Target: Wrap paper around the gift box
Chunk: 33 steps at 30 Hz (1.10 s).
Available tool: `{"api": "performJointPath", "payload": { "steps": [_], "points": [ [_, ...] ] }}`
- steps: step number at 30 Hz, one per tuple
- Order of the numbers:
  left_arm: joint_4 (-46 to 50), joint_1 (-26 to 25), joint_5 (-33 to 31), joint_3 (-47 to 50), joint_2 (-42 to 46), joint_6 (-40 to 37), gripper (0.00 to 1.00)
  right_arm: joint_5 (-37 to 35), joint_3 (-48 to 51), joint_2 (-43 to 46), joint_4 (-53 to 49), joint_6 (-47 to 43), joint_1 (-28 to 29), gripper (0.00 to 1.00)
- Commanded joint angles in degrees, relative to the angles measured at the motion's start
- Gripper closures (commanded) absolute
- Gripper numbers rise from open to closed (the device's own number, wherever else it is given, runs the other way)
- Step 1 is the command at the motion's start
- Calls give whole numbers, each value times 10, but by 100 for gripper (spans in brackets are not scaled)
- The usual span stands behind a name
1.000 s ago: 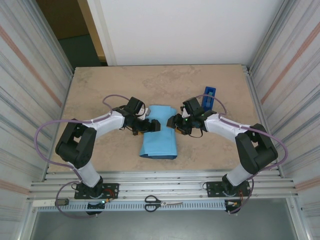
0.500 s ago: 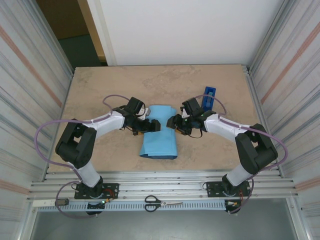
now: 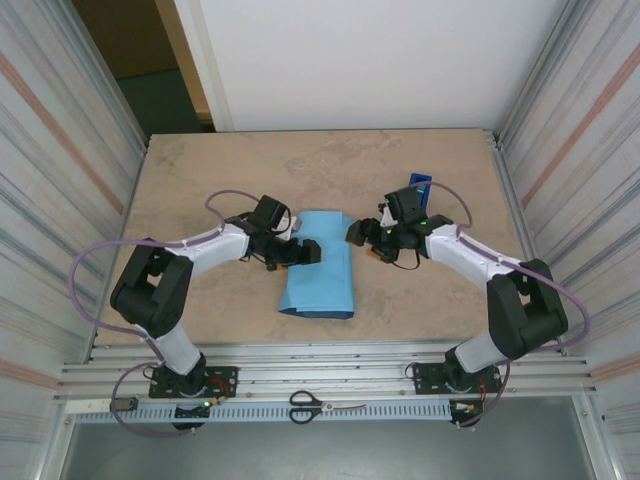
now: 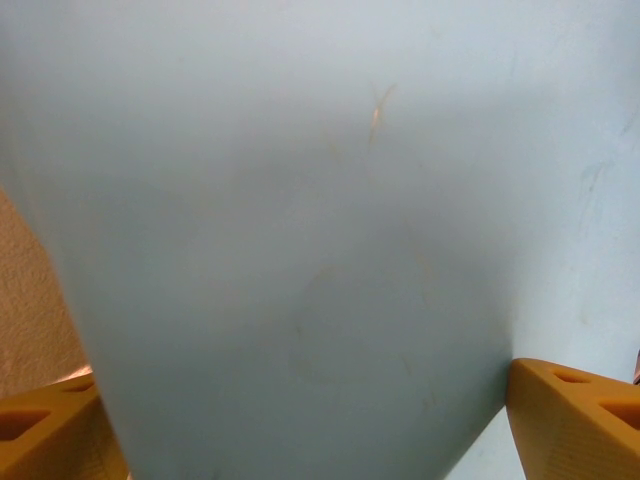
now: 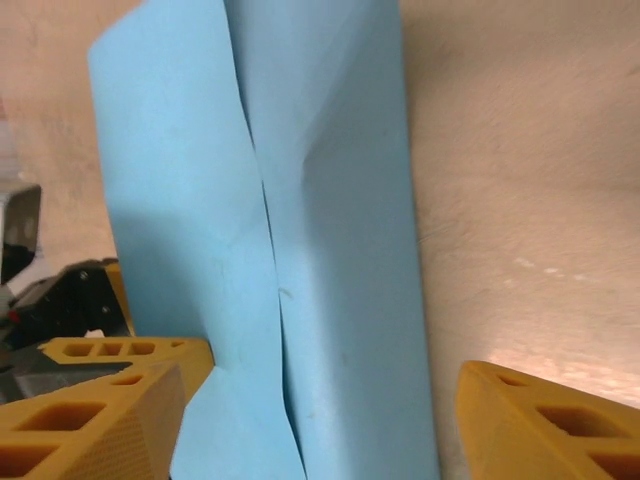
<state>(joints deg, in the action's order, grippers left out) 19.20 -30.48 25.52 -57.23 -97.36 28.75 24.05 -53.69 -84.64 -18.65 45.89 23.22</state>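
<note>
The paper (image 3: 318, 265) lies folded at the table's middle, sky-blue face up, two flaps meeting along a seam (image 5: 275, 290). The gift box is hidden under it. My left gripper (image 3: 303, 252) rests on the paper's left side. Its yellow fingers (image 4: 575, 420) stand wide apart, and the paper (image 4: 300, 250) spans the whole gap between them. My right gripper (image 3: 358, 236) hovers just off the paper's right edge, open, nothing between its fingers (image 5: 90, 420). The paper (image 5: 330, 200) lies a little ahead of it.
A narrow dark-blue tape dispenser (image 3: 418, 190) stands behind the right gripper. Scissors (image 3: 325, 405) lie on the front rail between the arm bases. Striped curtains close in both sides. Bare tabletop (image 3: 320, 165) stretches behind the paper.
My right gripper has opened wider and drawn back to the right, off the paper's edge. The left arm and the paper have stayed put.
</note>
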Motion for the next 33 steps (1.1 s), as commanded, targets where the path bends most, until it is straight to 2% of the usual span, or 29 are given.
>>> {"api": "performJointPath", "payload": {
  "steps": [1, 6, 9, 14, 24, 33],
  "points": [
    [43, -11, -47, 34, -35, -8, 10, -2, -19, 35, -34, -39, -57, 36],
    [42, -11, -45, 34, -38, -18, 10, 5, -56, 33, -56, -89, -158, 51],
    [44, -11, -44, 34, -41, -20, 10, 22, -87, 2, -64, -95, -217, 57],
    [42, -11, -43, 32, -45, -20, 10, 53, -136, -74, -64, -106, -278, 67],
    [41, -10, -43, 31, -49, -23, 10, 92, -207, -195, -74, -124, -300, 72],
    [36, -11, -44, 35, -53, -23, 11, 135, -222, -249, -53, -113, -312, 72]
  ]
}}
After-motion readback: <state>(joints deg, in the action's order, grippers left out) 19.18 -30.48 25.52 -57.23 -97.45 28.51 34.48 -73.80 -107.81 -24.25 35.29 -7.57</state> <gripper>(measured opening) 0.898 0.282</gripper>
